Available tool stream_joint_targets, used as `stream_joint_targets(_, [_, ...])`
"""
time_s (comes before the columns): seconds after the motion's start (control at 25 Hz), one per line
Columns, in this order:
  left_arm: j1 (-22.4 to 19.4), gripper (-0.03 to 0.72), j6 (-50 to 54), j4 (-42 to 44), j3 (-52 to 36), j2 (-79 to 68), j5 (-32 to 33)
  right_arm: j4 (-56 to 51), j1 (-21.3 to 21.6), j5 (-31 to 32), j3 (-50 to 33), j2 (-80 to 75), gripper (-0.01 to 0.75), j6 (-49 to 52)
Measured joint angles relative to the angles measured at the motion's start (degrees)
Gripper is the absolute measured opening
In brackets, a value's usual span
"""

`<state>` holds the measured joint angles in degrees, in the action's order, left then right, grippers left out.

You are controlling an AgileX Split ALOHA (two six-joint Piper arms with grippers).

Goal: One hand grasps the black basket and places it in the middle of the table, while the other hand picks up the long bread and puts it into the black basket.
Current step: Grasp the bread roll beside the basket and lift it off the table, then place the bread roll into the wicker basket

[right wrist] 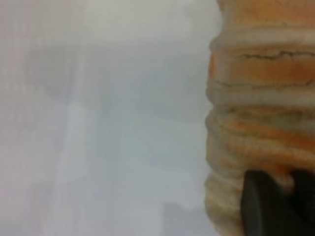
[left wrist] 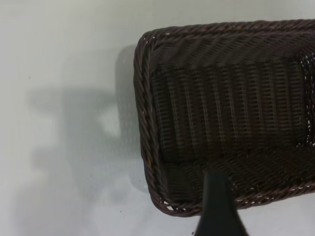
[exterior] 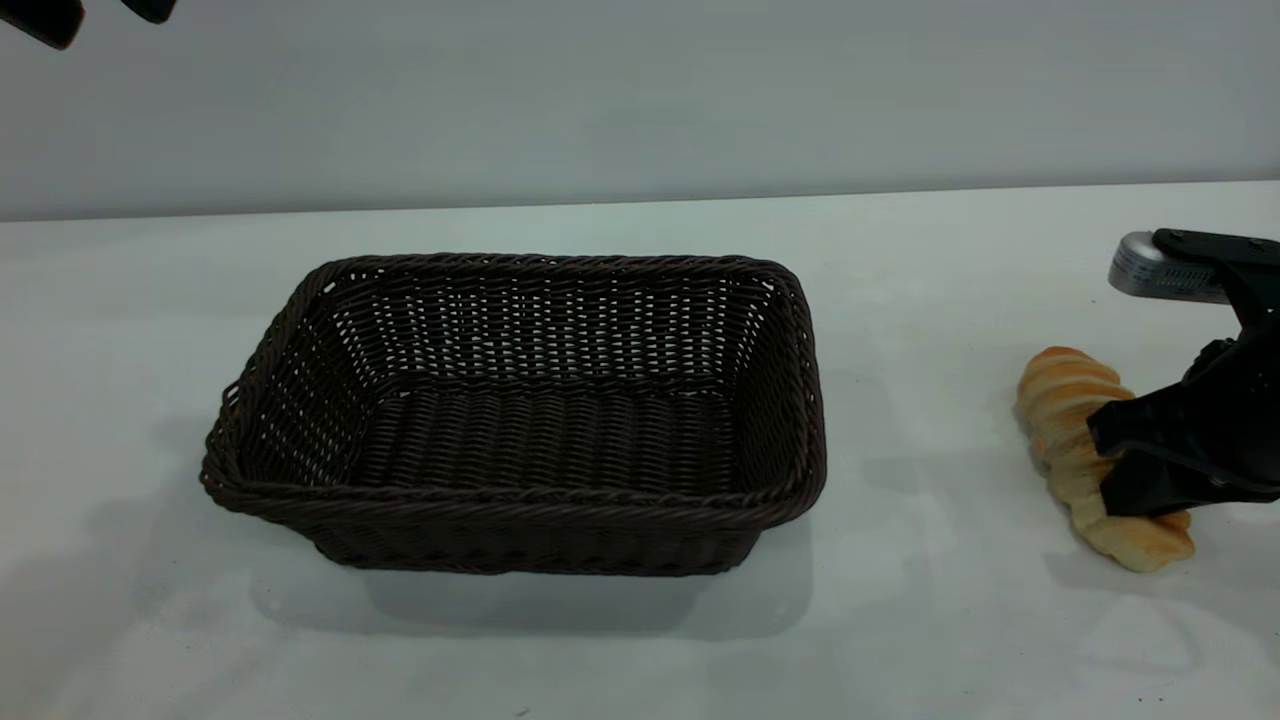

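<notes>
The long bread (exterior: 1070, 440) lies on the white surface (exterior: 950, 620) at the right edge, well apart from the basket. The right hand (exterior: 1140, 455) is down on it, its dark fingers (right wrist: 258, 204) pressed against the loaf's ridged side, and they are almost fully closed. That looks like the bread pickup under way: next it needs a lift clear of the surface, then a carry leftward over the braided rim.

Left of the bread, the black basket (exterior: 520, 420) sits empty near the middle, so its placement seems done. The left hand (exterior: 60, 15) hangs high at the far left, holding nothing I can see; it is wide open.

Count: 1 basket, 1 loaf, 2 hands.
</notes>
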<state>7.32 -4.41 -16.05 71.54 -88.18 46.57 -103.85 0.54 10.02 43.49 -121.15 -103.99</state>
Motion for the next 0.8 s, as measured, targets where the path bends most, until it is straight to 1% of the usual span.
stream_joint_targets(0.2, [0.00, 0.542, -0.05, 0.00, 0.00, 0.00, 0.46, 0.00, -0.06, -1.56, 0.00, 0.96, 0.031, 2.38])
stream_joint_targets(0.28, [0.00, 0.542, -0.06, 0.00, 0.00, 0.00, 0.51, 0.00, 0.01, -3.00, -0.30, 2.98, 0.031, 3.22])
stream_joint_targets(0.36, [0.00, 0.542, -0.11, 0.00, 0.00, 0.00, 0.51, 0.19, 0.23, -2.80, -0.63, 6.14, 0.031, 3.52])
stream_joint_targets(0.4, [0.00, 0.542, -0.11, 0.00, 0.00, 0.00, 0.51, 0.18, 0.27, -1.38, -0.63, 8.33, 0.030, 3.81])
stream_joint_targets(0.52, [0.00, 0.542, -0.11, 0.00, 0.00, 0.00, 0.51, 1.71, -0.22, 5.57, -0.63, 14.85, 0.029, 6.15])
stream_joint_targets(0.6, [0.00, 0.542, -0.11, 0.00, 0.00, 0.00, 0.51, 3.72, -2.21, 9.91, -0.46, 17.95, 0.029, 9.16])
stream_joint_targets(0.68, [0.00, 0.542, -0.11, 0.00, 0.00, 0.00, 0.51, 5.53, -5.79, 13.23, 0.09, 19.46, 0.029, 11.97])
stream_joint_targets(0.8, [0.00, 0.542, -0.11, 0.00, 0.00, 0.00, 0.46, 6.87, -13.77, 15.04, 2.10, 19.00, 0.029, 14.96])
